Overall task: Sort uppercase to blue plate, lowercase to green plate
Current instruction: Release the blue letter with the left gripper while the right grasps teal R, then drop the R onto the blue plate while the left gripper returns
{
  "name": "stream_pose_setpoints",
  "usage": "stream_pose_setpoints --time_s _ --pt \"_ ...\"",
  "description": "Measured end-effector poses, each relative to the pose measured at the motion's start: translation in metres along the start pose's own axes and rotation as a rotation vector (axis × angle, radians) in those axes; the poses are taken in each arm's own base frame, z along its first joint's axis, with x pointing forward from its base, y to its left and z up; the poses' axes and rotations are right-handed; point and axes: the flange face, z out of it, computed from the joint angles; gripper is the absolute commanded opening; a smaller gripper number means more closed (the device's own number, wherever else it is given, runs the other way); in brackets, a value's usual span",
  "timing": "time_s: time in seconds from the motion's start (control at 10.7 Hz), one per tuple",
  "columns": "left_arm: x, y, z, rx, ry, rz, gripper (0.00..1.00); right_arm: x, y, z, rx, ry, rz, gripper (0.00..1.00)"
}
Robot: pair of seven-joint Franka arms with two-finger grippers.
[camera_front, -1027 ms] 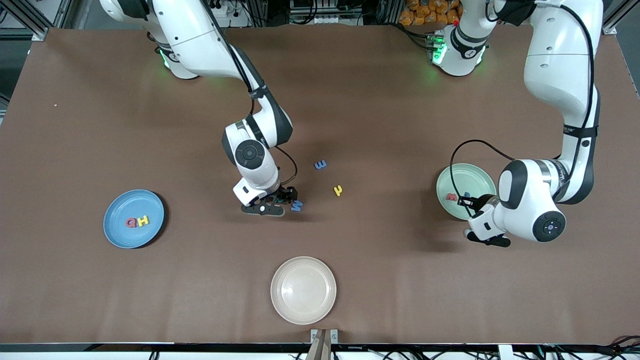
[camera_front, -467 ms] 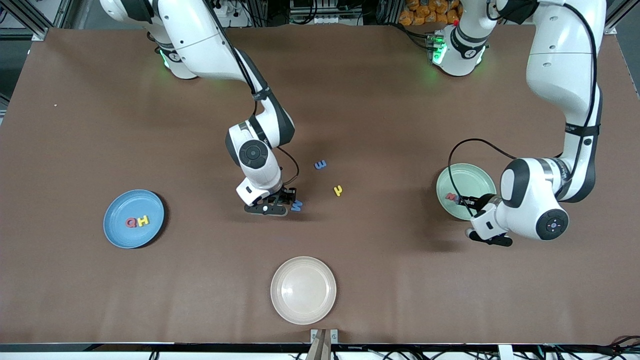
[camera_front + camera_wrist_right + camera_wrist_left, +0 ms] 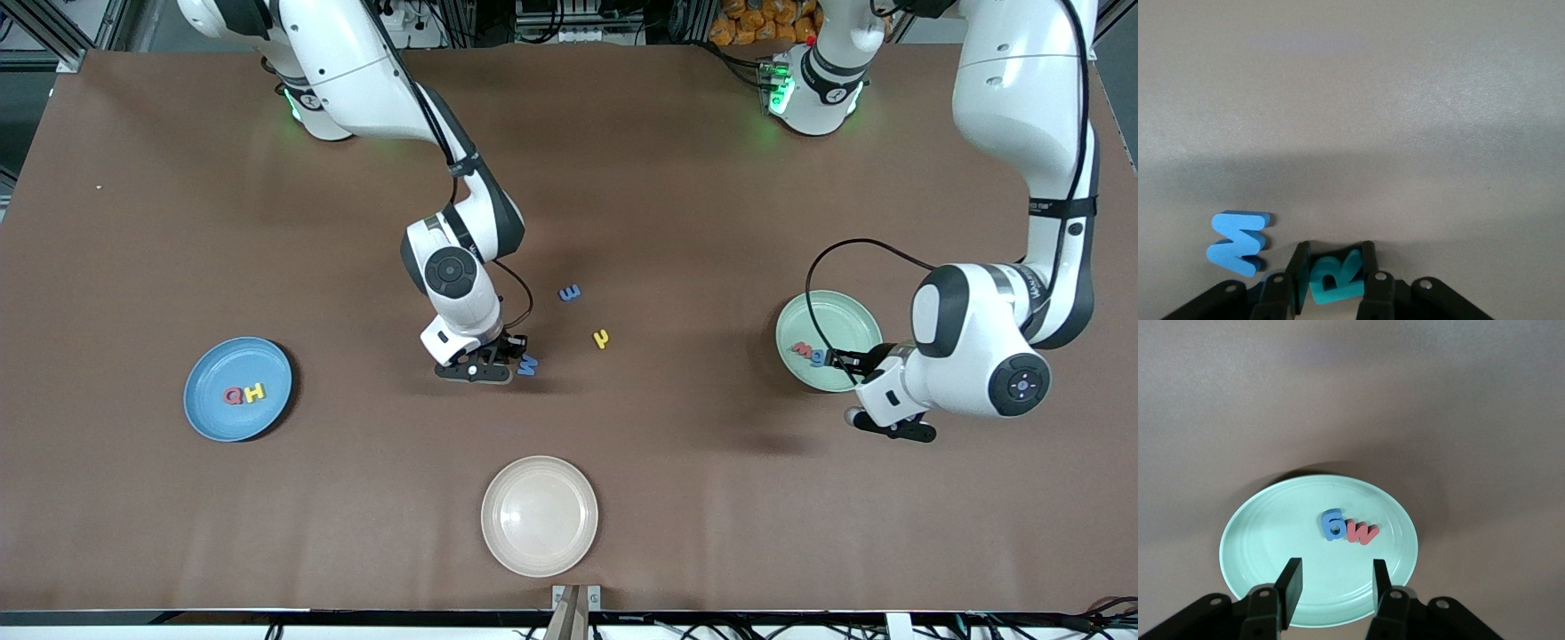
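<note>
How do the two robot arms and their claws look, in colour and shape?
Both arms are glossy white with rounded shells and dark grey joint rings. The right claw and left claw have black, narrow fingers. A black cable loops at each wrist. The bases glow green.

Two letters [image 3: 244, 394] lie side by side in the plate [image 3: 206, 418] toward the right arm's end. Two more [image 3: 810, 352] touch in the plate [image 3: 831, 313] toward the left arm's end. A third plate [image 3: 540, 544] sits nearest the camera.
</note>
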Motion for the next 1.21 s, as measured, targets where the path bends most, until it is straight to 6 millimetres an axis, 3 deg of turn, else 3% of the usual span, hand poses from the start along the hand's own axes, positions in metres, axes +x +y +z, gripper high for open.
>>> stream_pose_setpoints --time_s 0.19,0.37,0.56,0.84,0.93,1.21 --pt "-0.002 0.005 -0.015 0.015 0.020 0.029 0.55 0.017 0.023 -0.001 -0.012 0.009 0.001 0.00" --pt "-0.003 0.011 -0.030 0.034 0.043 0.048 0.57 0.053 0.072 -0.009 -0.022 0.027 0.006 0.00" --pt "-0.004 0.032 -0.052 0.061 0.080 0.045 0.83 0.087 0.133 -0.038 -0.067 -0.010 0.016 0.00" --pt "-0.012 0.093 -0.090 0.076 0.147 0.001 0.94 0.116 0.232 -0.107 -0.133 -0.110 -0.075 0.00" --pt "-0.016 0.112 -0.096 0.072 0.158 -0.019 0.95 0.124 0.264 -0.120 -0.147 -0.111 -0.103 0.00" --pt "-0.026 0.183 -0.096 0.038 0.163 -0.104 0.95 0.132 0.345 -0.125 -0.154 -0.170 -0.135 0.00"
